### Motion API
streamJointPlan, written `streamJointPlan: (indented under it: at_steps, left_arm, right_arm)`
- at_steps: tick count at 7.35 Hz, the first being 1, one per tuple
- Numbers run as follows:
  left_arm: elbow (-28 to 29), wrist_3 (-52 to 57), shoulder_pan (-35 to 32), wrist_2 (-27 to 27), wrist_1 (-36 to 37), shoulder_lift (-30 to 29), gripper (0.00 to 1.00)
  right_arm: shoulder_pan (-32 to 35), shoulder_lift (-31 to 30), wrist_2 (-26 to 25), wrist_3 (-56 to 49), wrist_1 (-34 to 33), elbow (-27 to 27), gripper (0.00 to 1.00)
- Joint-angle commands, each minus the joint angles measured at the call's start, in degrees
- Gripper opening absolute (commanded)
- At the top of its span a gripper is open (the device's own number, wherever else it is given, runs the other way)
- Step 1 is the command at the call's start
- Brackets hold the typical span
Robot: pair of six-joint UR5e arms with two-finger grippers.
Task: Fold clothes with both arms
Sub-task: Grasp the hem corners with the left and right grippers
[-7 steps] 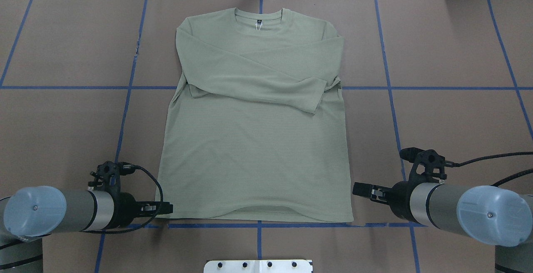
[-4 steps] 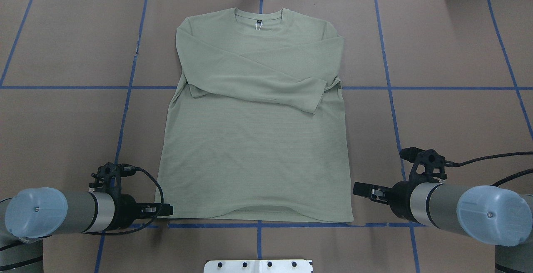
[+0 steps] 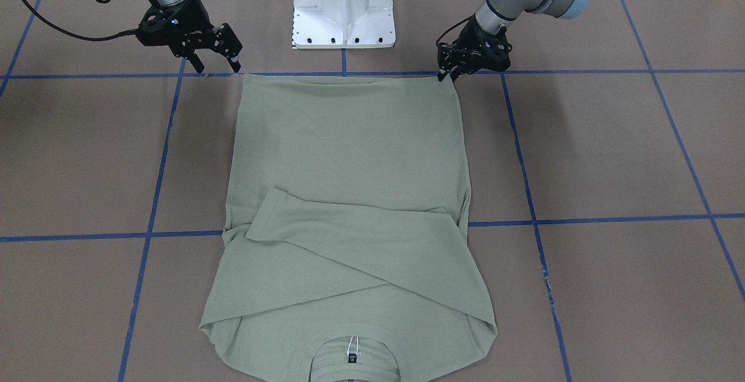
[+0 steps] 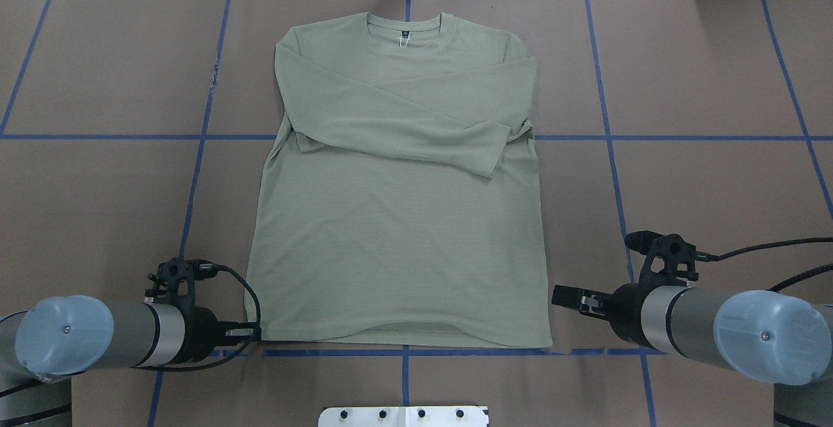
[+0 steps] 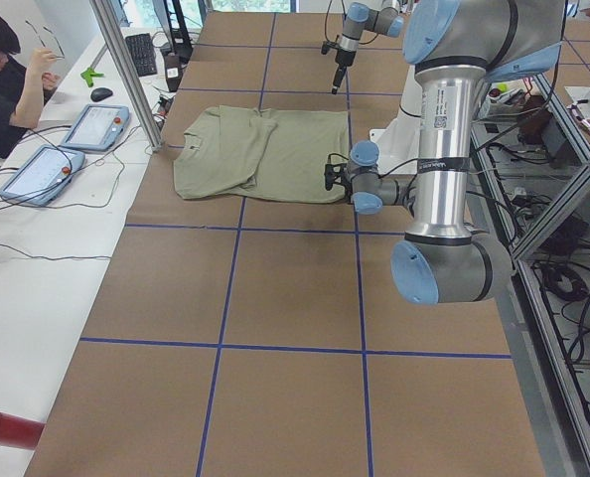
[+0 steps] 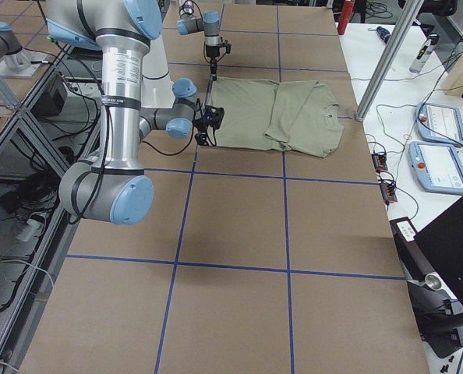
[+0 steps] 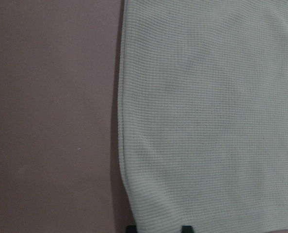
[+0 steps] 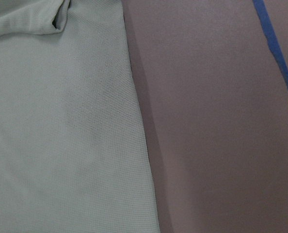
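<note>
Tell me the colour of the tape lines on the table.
Blue. The tape lines show best in the overhead view.

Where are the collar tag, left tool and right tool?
collar tag (image 3: 351, 358), front-facing view, dark label's centre
left tool (image 4: 254, 332), overhead view, midway between its fingertips
right tool (image 3: 218, 69), front-facing view, midway between its fingertips

The desk (image 4: 703, 192) is covered in brown paper, marked into squares by blue tape lines (image 4: 703, 138). A shirt (image 4: 397, 245) lies flat at its middle, collar toward the far edge, hem near the robot's edge, sleeves crossed over the chest. A white plate (image 4: 403, 416) sits at the robot's edge.
</note>
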Motion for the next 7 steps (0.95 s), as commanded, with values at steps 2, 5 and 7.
streamJointPlan:
  at_steps: [2,5,7]
  left_arm:
    - [-3.5,0.0,-0.3,-0.3,0.0,-0.2,0.0]
    - [-5.9,0.0,-1.8,-0.3,0.0,0.0,0.0]
    - [-7.9,0.0,-3.1,-0.2,0.0,0.6,0.0]
  right_arm:
    - [-0.3,-0.4,0.2,8.3,-0.4,-0.3,1.0]
    - [-6.6,-4.3,-7.2,25.1,-0.7,-0.3,0.99]
    - [-8.6,-2.1,-9.0,30.1,-0.8,-0.7,0.96]
